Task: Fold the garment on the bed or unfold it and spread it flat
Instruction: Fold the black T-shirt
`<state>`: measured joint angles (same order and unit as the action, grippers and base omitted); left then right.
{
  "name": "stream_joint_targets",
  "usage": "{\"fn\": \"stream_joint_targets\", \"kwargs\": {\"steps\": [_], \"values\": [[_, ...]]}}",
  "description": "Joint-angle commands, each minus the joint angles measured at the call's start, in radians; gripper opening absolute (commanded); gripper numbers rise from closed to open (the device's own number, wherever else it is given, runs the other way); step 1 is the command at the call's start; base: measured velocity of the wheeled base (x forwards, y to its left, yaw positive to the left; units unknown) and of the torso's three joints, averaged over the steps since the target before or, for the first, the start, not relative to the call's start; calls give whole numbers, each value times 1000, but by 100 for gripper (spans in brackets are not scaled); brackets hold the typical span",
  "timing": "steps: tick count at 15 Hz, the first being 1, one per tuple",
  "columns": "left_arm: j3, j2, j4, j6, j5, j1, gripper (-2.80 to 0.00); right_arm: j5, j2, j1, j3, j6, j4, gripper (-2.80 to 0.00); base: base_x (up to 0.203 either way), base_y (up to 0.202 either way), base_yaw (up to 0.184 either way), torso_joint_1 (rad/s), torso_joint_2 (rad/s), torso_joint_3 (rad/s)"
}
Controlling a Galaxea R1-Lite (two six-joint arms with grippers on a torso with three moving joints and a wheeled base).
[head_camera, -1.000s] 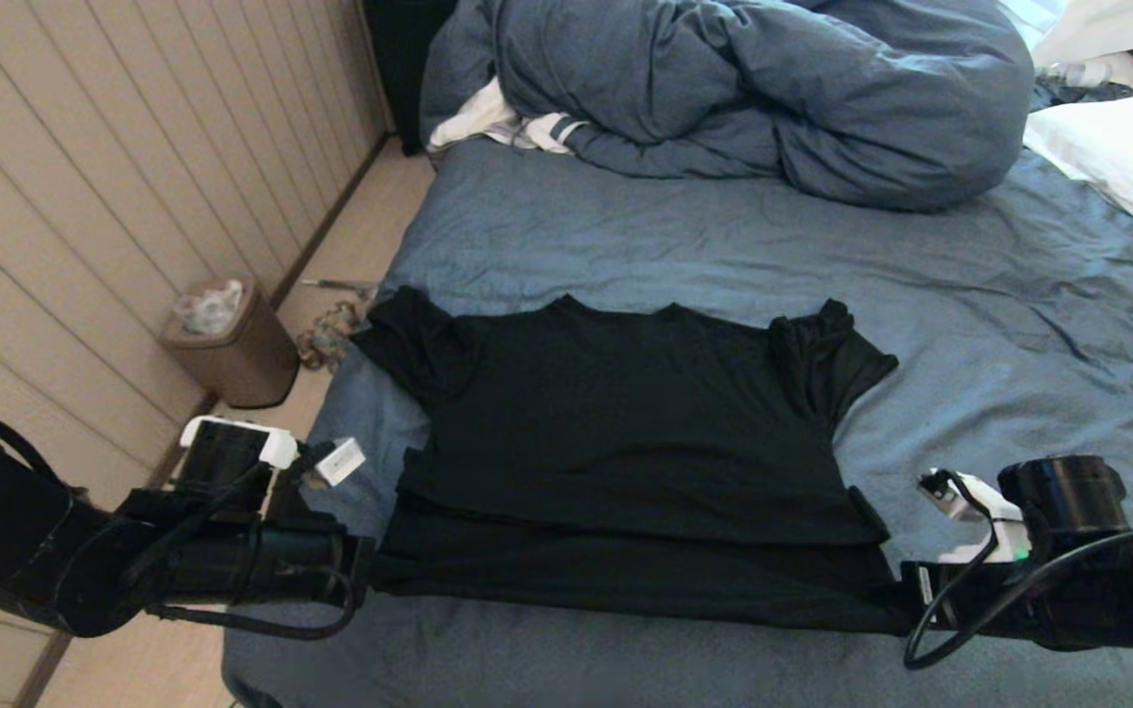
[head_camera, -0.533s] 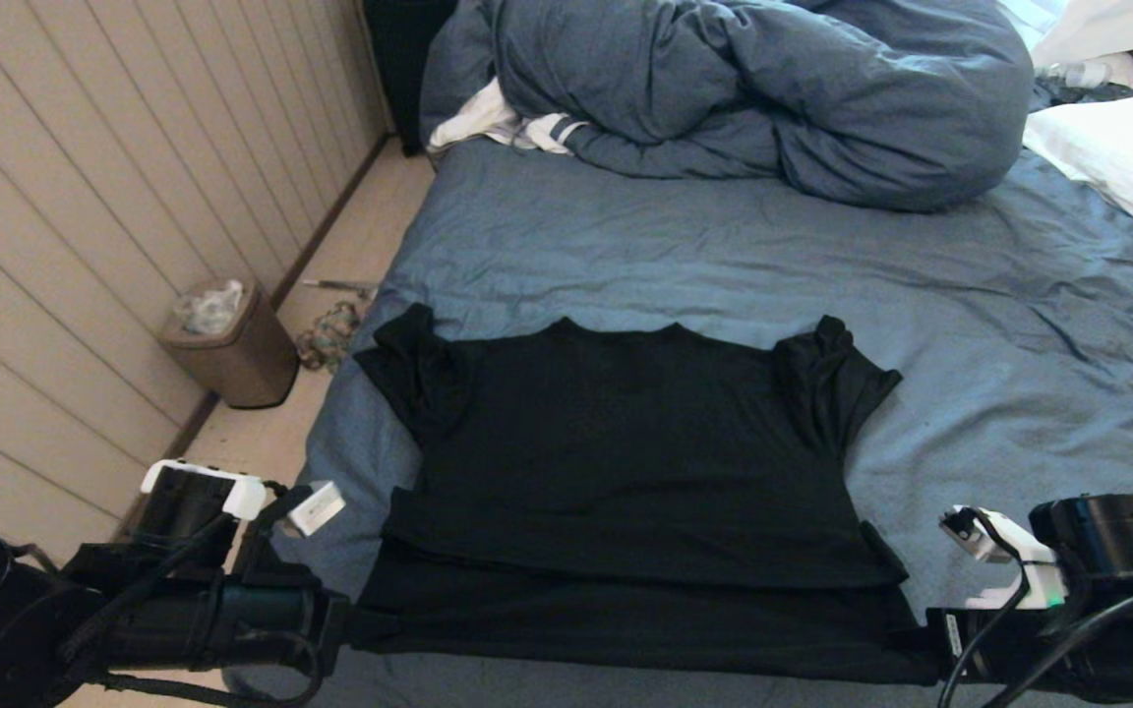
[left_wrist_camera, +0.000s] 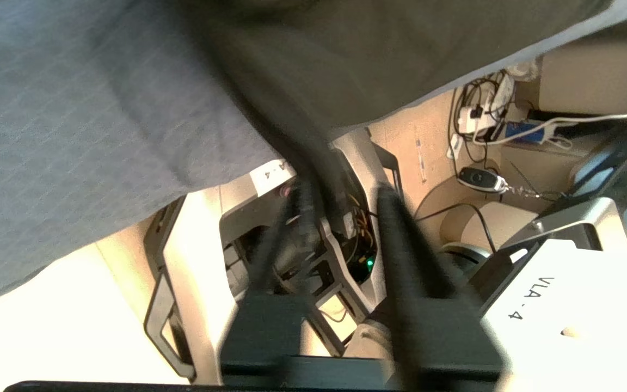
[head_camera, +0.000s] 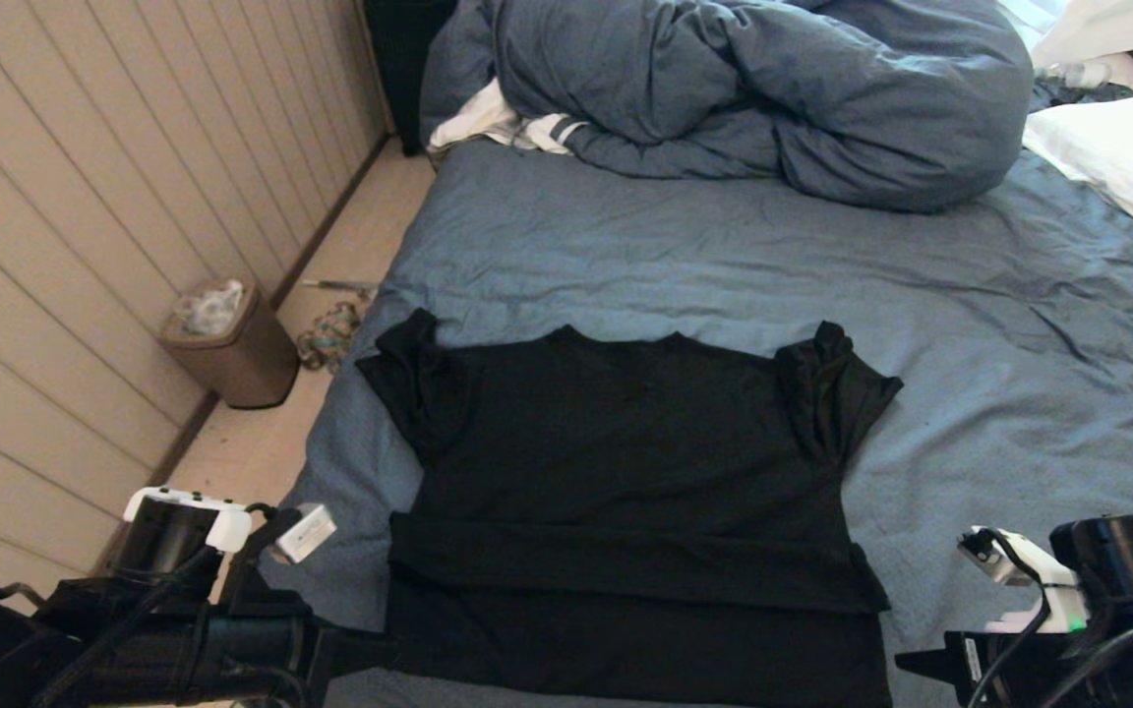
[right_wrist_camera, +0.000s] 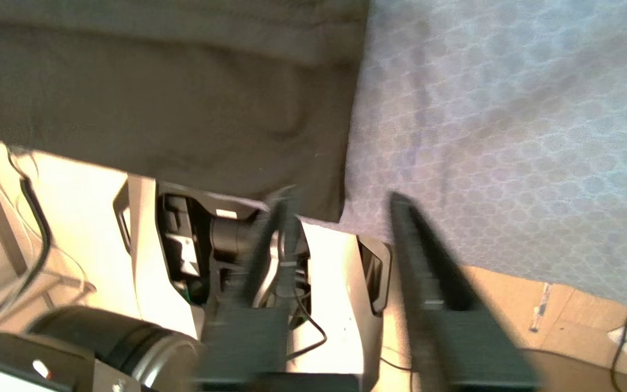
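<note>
The black T-shirt (head_camera: 626,472) lies flat on the blue-grey bed sheet (head_camera: 970,324), collar away from me, with a cross fold above the hem. Its hem reaches the bed's near edge. My left gripper (head_camera: 370,651) is at the shirt's near left corner. In the left wrist view this gripper (left_wrist_camera: 346,196) is open, and a taut strip of the shirt (left_wrist_camera: 346,54) runs down along one finger. My right gripper (head_camera: 906,661) is just beside the near right corner. It (right_wrist_camera: 340,198) is open in the right wrist view, with the shirt's corner (right_wrist_camera: 155,98) just past its tips.
A bunched blue-grey duvet (head_camera: 753,88) and a white-and-striped cloth (head_camera: 498,123) fill the far end of the bed. A white pillow (head_camera: 1127,162) lies at the far right. A brown waste bin (head_camera: 227,344) stands on the floor by the panelled wall.
Both arms have drawn back toward the near edge and dragged the shirt nearer. The right gripper now stands clear of the hem corner. The shirt lies flatter.
</note>
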<state>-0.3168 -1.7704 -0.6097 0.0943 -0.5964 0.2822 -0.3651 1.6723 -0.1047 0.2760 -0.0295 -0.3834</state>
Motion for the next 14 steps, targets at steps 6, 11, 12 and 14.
{"fn": "stream_joint_targets", "kwargs": {"steps": [6,11,12,14], "values": [[7,35,-79,13,4,-30,0,-7,-38,-4,34,-3,-3,0,0,0,0,0,0,0],[-221,116,-18,129,10,-79,-280,-3,-90,-7,247,63,25,-280,0,0,0,0,0,0],[-283,110,27,136,10,-83,-280,-2,-80,-17,310,79,46,-280,0,0,0,0,0,0],[-425,78,116,170,8,-91,-280,-3,-14,-45,456,96,102,-280,0,0,0,0,0,0]]}}
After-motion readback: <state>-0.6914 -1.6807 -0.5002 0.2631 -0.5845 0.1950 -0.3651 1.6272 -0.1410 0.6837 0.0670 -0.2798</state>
